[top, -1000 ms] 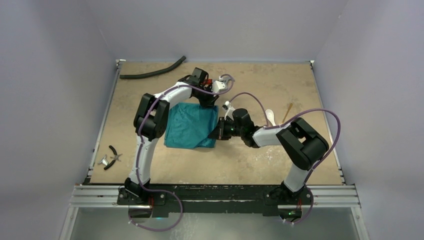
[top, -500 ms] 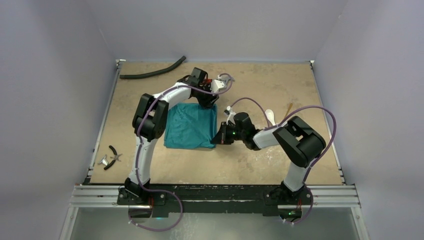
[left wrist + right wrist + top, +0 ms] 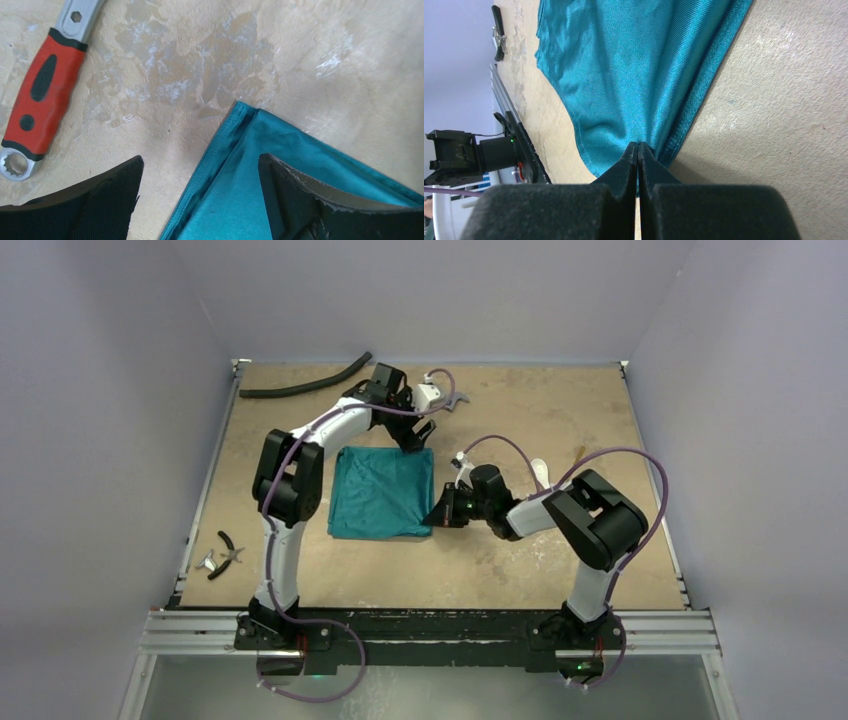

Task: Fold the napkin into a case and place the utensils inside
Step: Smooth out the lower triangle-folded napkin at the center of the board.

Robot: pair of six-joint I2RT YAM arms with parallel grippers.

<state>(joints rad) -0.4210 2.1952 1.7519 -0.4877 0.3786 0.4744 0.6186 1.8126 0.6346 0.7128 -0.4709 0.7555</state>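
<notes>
Left gripper (image 3: 198, 165) released, jaws now wide, off far-right corner of teal-green cloth napkin (image 3: 380, 492).
Right gripper (image 3: 638, 150) pinches near-right corner; napkin folded, centre of tan table (image 3: 500, 575); white plastic spoon (image 3: 540, 472), tan wooden utensil (image 3: 577, 462) not yet inserted.

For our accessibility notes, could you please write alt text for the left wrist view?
The open left tool straddles the hemmed corner of the teal napkin, one finger over cloth, the other over bare table. A red-handled wrench lies at the upper left.
</notes>
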